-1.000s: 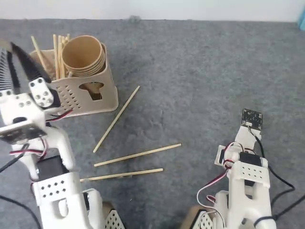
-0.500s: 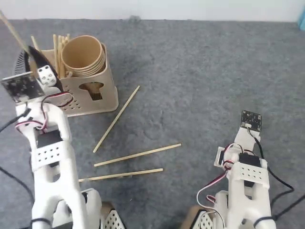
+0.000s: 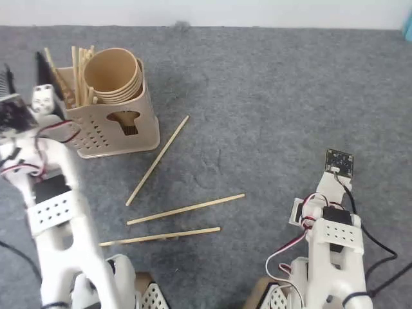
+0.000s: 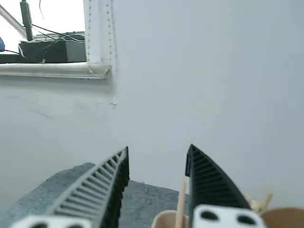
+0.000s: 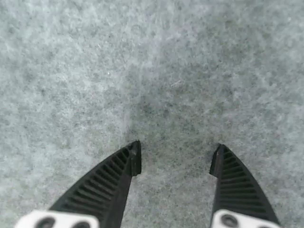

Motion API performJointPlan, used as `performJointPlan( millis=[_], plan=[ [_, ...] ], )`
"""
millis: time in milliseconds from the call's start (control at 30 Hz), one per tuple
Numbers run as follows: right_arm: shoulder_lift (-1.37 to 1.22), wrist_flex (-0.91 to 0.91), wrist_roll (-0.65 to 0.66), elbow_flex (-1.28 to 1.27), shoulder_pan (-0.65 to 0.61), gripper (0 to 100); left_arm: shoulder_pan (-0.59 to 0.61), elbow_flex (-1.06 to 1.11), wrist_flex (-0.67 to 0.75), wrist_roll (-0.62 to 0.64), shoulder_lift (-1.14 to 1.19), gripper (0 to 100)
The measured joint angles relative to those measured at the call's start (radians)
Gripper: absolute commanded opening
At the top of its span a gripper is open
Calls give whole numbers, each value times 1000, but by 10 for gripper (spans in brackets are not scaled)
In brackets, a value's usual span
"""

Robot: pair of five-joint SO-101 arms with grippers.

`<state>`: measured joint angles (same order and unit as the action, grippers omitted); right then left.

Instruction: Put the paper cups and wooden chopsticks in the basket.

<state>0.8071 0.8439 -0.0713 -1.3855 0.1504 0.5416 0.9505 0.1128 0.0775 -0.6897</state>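
Note:
A beige slotted basket (image 3: 122,132) stands at the back left and holds a stack of paper cups (image 3: 112,74) and several upright wooden chopsticks (image 3: 80,74). Three more chopsticks lie on the carpet: one slanting (image 3: 158,159) and two nearly level (image 3: 185,209) (image 3: 161,236). My left gripper (image 3: 26,67) is raised at the basket's left end. In its wrist view the left gripper (image 4: 159,148) is open, with one chopstick (image 4: 182,202) standing beside a finger above the basket rim (image 4: 164,221). My right gripper (image 5: 178,145) is open over bare carpet.
Grey carpet (image 3: 277,96) covers the table, with a pale wall along the back. The right arm (image 3: 331,232) sits folded at the front right, far from the chopsticks. The left arm's base (image 3: 77,270) stands at the front left.
The left arm came down beside the basket with a chopstick sticking up from its gripper, then swung further left. That chopstick no longer rises above the gripper. The right arm kept still.

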Motion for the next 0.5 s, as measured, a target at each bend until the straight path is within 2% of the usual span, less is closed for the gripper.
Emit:
performJointPlan(
  millis=[100, 233, 367, 500],
  plan=[
    [0, 0, 0, 0, 0, 251, 15, -103, -224, 0, -54, 176],
    [0, -14, 0, -6, 0, 251, -9, -276, -611, 0, -100, 177],
    [0, -15, 0, -6, 0, 251, -98, -439, -1002, -11, -109, 176],
    [0, -18, 0, -6, 0, 251, -242, -486, -1297, -144, -121, 174]
  ],
)
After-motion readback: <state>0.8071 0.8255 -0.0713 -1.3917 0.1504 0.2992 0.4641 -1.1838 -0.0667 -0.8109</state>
